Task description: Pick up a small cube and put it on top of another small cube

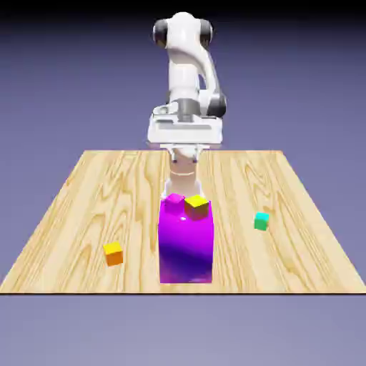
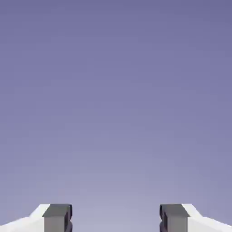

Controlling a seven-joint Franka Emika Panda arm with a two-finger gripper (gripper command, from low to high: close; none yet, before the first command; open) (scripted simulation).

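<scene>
Wood-Grain Counter Seen Against Blue-Violet

A wood-grain counter [image 1: 236,250] is set across the middle of the frame before a plain blue-violet backdrop. The teal-green cube [image 1: 261,221] is seen right of centre in the exterior view. At centre, low in the frame, a tall purple block [image 1: 186,246] is shown with a magenta cube [image 1: 174,203] and a yellow cube [image 1: 196,206] at its top edge. An orange-yellow cube [image 1: 113,254] is placed lower left. The gripper [image 2: 116,218] is held wide open above the counter, with nothing gripped.
</scene>
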